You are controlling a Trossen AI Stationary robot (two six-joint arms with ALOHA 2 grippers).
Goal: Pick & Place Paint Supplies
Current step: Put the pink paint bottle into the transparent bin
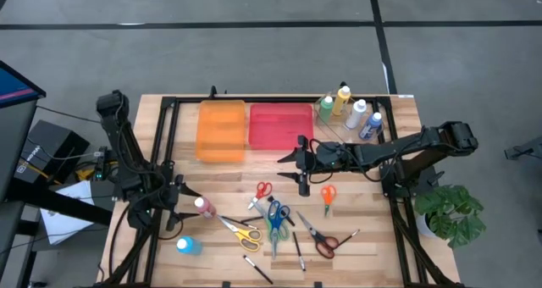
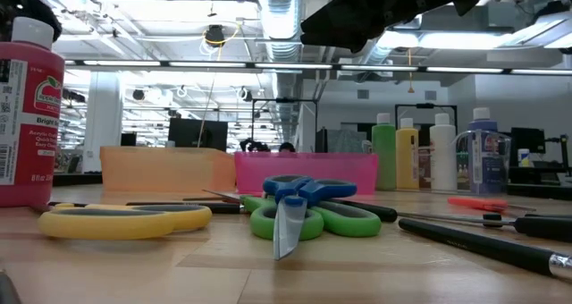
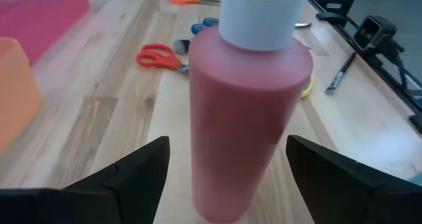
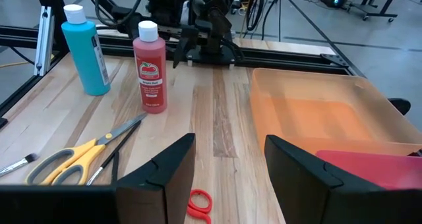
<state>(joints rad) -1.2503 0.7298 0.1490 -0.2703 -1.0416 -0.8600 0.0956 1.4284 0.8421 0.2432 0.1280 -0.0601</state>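
Note:
A red paint bottle (image 3: 247, 112) with a white cap stands upright on its base on the wooden table (image 1: 364, 254), near the left edge (image 1: 204, 207). My left gripper (image 3: 227, 178) is open, pointing nearly level from the table's left, with one finger on either side of the bottle's body and a gap showing. A blue bottle (image 1: 188, 246) stands just nearer. My right gripper (image 1: 290, 167) hangs open above the table's middle, by the pink tray (image 1: 281, 125). Green, yellow, white and blue bottles (image 1: 347, 112) stand at the far right. Several scissors (image 1: 275, 220) and brushes (image 1: 298, 252) lie mid-table.
An orange tray (image 1: 221, 131) sits beside the pink tray at the table's far side. Yellow scissors (image 4: 72, 155) lie just right of the red bottle, red scissors (image 1: 262, 191) and orange scissors (image 1: 328, 195) farther in. A potted plant (image 1: 453, 212) stands off the right edge.

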